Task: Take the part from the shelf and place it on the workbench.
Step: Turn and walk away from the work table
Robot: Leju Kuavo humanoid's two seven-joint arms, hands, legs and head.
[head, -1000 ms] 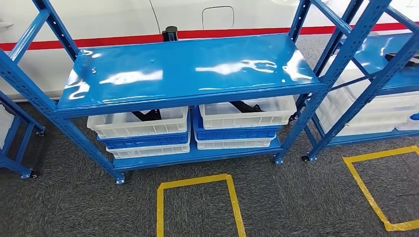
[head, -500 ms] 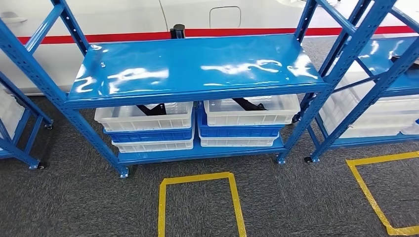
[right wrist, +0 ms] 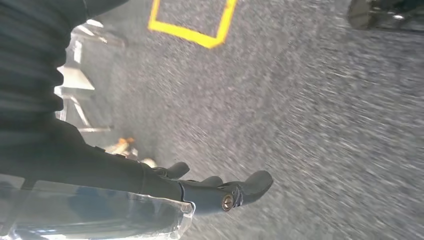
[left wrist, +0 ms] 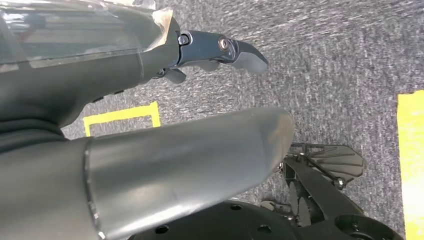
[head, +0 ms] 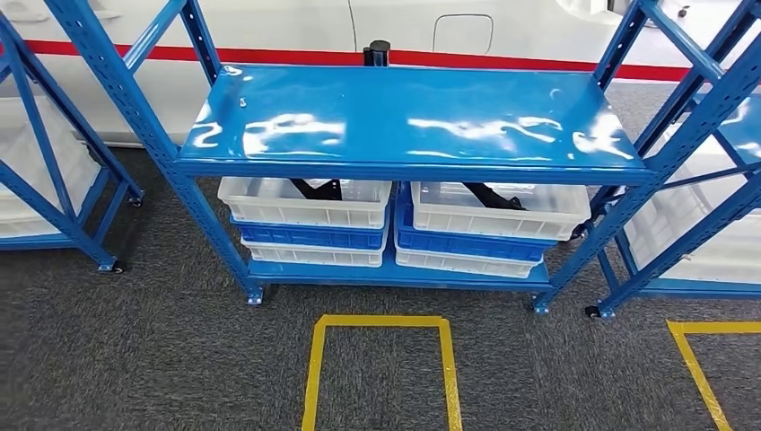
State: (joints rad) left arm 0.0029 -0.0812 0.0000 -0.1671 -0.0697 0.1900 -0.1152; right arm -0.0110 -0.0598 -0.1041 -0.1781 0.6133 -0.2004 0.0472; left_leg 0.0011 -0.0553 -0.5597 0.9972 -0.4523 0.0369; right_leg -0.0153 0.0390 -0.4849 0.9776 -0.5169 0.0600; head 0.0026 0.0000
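Head view is looking down on the blue shelf (head: 408, 117), where black parts (head: 314, 188) are lying in white bins (head: 305, 202) under its top board, well ahead of both hands. Left wrist view is showing the left hand (left wrist: 200, 55) hanging over carpet, fingers loosely apart, holding nothing. Right wrist view is showing the right hand (right wrist: 220, 192) likewise empty, slightly curled, likely because the robot is squaring up to the shelf.

Blue shelf (head: 404, 117), white bins (head: 305, 202), yellow floor tape (head: 381, 321)
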